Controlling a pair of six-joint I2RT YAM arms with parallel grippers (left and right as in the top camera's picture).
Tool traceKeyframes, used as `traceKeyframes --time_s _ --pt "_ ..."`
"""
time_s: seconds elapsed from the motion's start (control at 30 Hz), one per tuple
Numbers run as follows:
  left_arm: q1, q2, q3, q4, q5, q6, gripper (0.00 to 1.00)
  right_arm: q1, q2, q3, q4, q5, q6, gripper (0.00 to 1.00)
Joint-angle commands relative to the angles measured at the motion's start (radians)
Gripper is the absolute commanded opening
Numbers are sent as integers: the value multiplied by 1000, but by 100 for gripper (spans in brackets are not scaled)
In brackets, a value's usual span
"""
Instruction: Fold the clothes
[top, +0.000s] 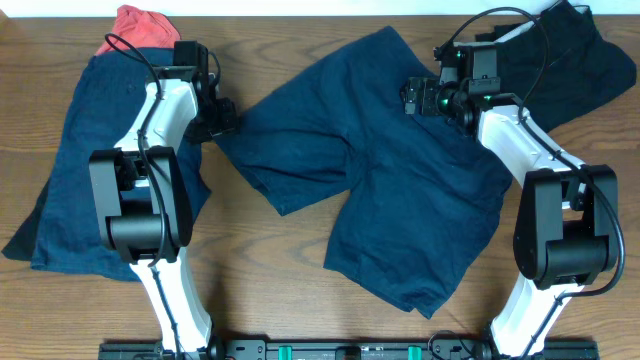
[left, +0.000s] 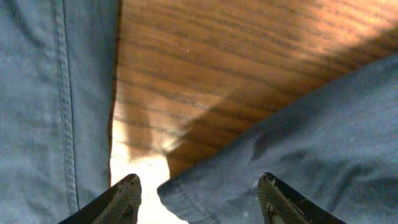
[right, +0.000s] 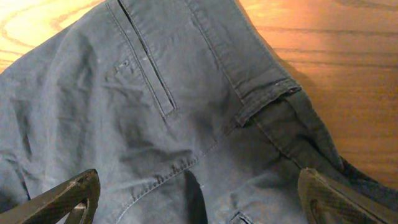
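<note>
Your left gripper (left: 202, 200) is partly open and holds nothing. A hem corner of the shorts (top: 380, 190) lies between its fingers (left: 124, 198), on the table (left: 236, 56). Your right gripper (right: 199, 208) is spread wide and empty, above the shorts' pocket (right: 149, 68) and waistband (right: 267, 93). The shorts lie spread open mid-table. A second dark pair (top: 70, 130) lies under the left arm, with a red cloth (top: 140, 25) at its far end. Another dark garment (top: 590, 60) sits at the far right corner.
</note>
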Motion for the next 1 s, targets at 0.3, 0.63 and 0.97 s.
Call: traceKeyframes --time_s 0.3,0.63,0.97 --pt "-1 15 -67 93 -15 -25 41 10 -8 2 -29 -1 -15 99" --pt "-1 15 -67 104 -15 -51 6 10 -8 2 -32 0 -15 99" --pt "-1 15 -64 349 -15 -51 6 10 -8 2 -26 1 -34 99"
